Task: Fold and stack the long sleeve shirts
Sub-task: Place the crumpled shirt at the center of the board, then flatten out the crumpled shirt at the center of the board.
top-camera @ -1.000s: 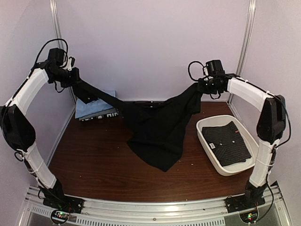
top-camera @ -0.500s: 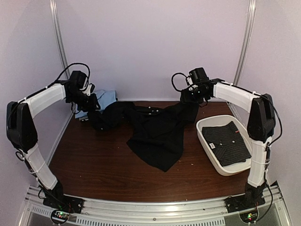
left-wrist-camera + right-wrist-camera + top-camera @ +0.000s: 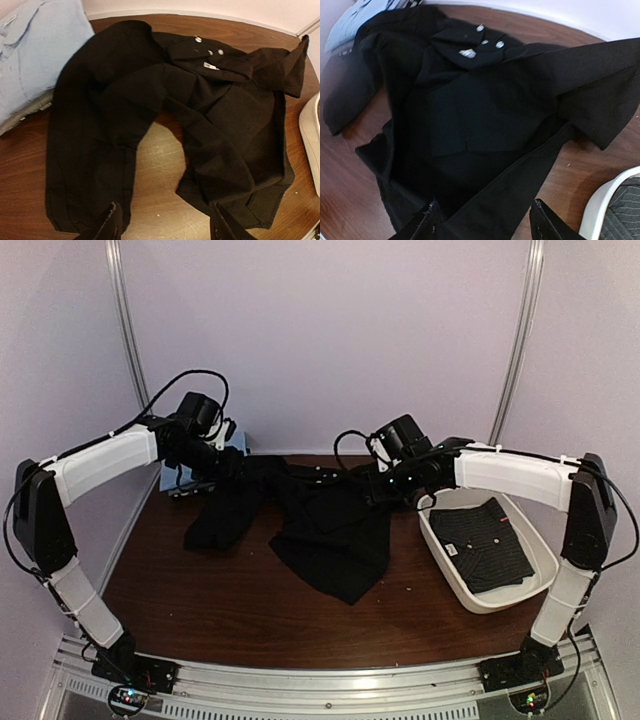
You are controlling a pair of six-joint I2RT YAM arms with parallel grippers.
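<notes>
A plain black long sleeve shirt [image 3: 325, 530] with small white buttons [image 3: 198, 39] lies rumpled on the brown table, one sleeve [image 3: 215, 520] spread to the left. My left gripper [image 3: 232, 462] hovers over that sleeve, open, with bare table between its fingers [image 3: 167, 222]. My right gripper [image 3: 385, 485] hangs open above the shirt's right part [image 3: 485, 222] and grips nothing. The black shirt [image 3: 490, 105] fills most of the right wrist view. A second dark shirt with fine pale dots [image 3: 485, 540] lies folded in the white tub [image 3: 497, 604].
A folded light blue garment [image 3: 35, 55] sits at the back left corner, partly behind my left arm [image 3: 110, 455]. The white tub's rim [image 3: 605, 200] is close to the right gripper. Walls close the table at the back and sides.
Both grippers have opened and let go of the black shirt, which dropped from hanging between them onto the table. Both arms came lower and inward.
</notes>
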